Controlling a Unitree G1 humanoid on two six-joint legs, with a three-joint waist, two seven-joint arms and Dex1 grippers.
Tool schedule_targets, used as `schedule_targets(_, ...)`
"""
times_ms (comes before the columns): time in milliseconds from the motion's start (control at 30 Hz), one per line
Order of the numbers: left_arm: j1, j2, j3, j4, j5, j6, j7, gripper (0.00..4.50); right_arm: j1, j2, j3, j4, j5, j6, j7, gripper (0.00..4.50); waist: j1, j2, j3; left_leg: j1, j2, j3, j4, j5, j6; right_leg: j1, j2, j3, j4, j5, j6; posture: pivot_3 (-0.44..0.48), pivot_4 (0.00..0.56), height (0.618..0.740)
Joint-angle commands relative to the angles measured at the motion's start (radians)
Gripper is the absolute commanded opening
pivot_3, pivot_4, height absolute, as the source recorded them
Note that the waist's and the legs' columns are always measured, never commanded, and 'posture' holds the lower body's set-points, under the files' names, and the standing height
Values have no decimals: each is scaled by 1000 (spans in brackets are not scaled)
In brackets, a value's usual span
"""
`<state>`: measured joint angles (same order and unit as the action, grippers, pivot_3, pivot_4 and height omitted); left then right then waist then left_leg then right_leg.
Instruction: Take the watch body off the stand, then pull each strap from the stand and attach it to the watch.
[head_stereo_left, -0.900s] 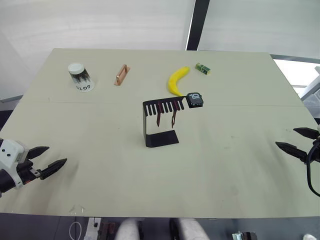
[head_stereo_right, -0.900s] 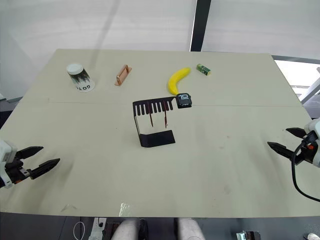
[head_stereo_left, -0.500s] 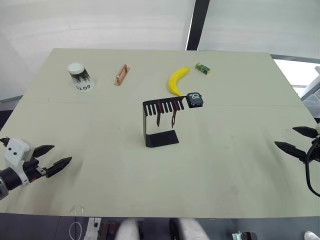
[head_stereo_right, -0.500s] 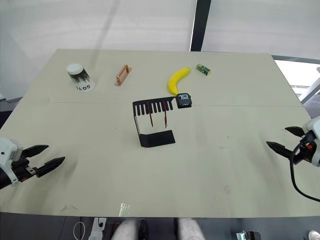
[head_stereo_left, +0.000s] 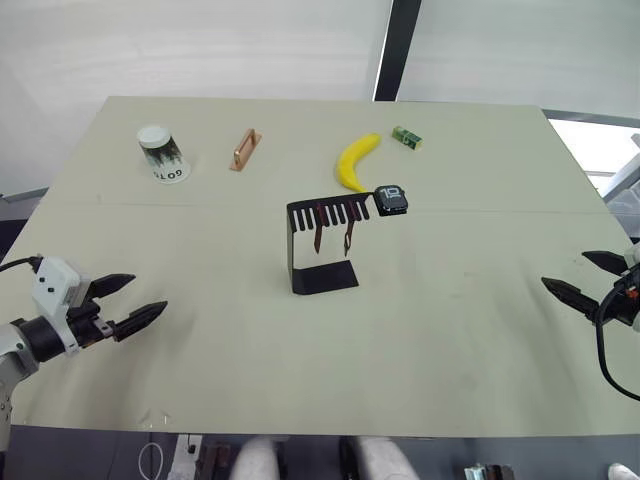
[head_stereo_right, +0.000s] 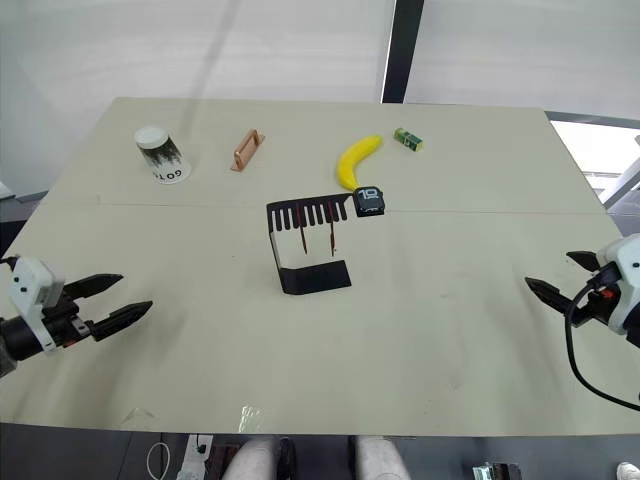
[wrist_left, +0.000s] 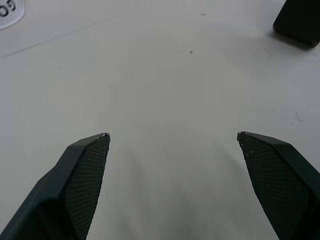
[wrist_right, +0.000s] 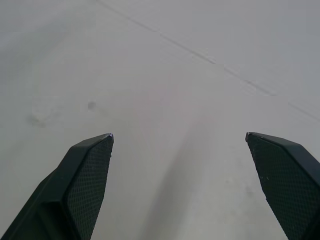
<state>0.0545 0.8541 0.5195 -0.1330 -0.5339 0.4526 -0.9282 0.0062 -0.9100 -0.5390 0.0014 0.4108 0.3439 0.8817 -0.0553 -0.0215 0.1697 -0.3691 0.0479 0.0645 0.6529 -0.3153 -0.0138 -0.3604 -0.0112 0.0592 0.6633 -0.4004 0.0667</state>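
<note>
Both the left gripper (head_stereo_left: 137, 300) and the right gripper (head_stereo_left: 577, 278) are wide open and empty, so a careless pull on the watch body (head_stereo_left: 390, 200) can tip the light stand (head_stereo_left: 322, 276) and shake off the straps (head_stereo_left: 333, 227).

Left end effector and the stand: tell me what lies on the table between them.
Nothing: in the left eye view, bare table runs from the open left end effector to the stand.

Left claw (head_stereo_left: 138, 299) and right claw (head_stereo_left: 576, 275) apparently both agape.
</note>
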Motion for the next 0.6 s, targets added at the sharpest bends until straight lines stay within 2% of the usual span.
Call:
schedule_targets(33, -73, 41, -19, -133, -142, 108, -42, 4391, 45, 56, -74, -280, 111, 123, -91, 4500, 1, 0, 0, 0, 0, -1, 0, 0, -1, 0, 1, 0, 0, 0, 0, 0, 150, 740)
schedule_targets(133, -186, 67, -83, -201, -227, 182, -68, 4391, 74, 137, -81, -553, 243, 257, -219, 4500, 3, 0, 0, -1, 0, -2, 0, 1, -3, 0, 1, 0, 2, 0, 0, 0, 150, 740)
schedule_targets(267, -348, 85, -183, -229, -253, 211, -90, 4391, 24, 211, -48, -786, 435, 387, -429, 4500, 1, 0, 0, -1, 0, -2, 1, 2, -3, 1, 1, 0, 1, 0, 0, 0, 150, 740)
schedule_targets(400, -484, 65, -268, -218, -245, 204, -110, 4391, -60, 231, 16, -895, 607, 450, -613, 4500, -1, 0, 0, -1, 0, -1, 0, 2, -4, 0, 2, 0, 1, 0, 0, 0, 150, 740)
schedule_targets(433, -526, 55, -296, -211, -234, 192, -115, 4391, -93, 249, 55, -910, 655, 467, -697, 4500, -1, 0, 0, -1, 0, -1, 1, 3, -4, 0, 2, 0, 0, 0, 0, 0, 150, 740)
schedule_targets(600, -639, 8, -364, -199, -207, 156, -118, 4391, -236, 256, 173, -898, 741, 538, -958, 4500, -1, 0, 0, -2, 0, -1, 3, 3, -4, -1, 2, 1, 0, 0, 0, 0, 150, 740)
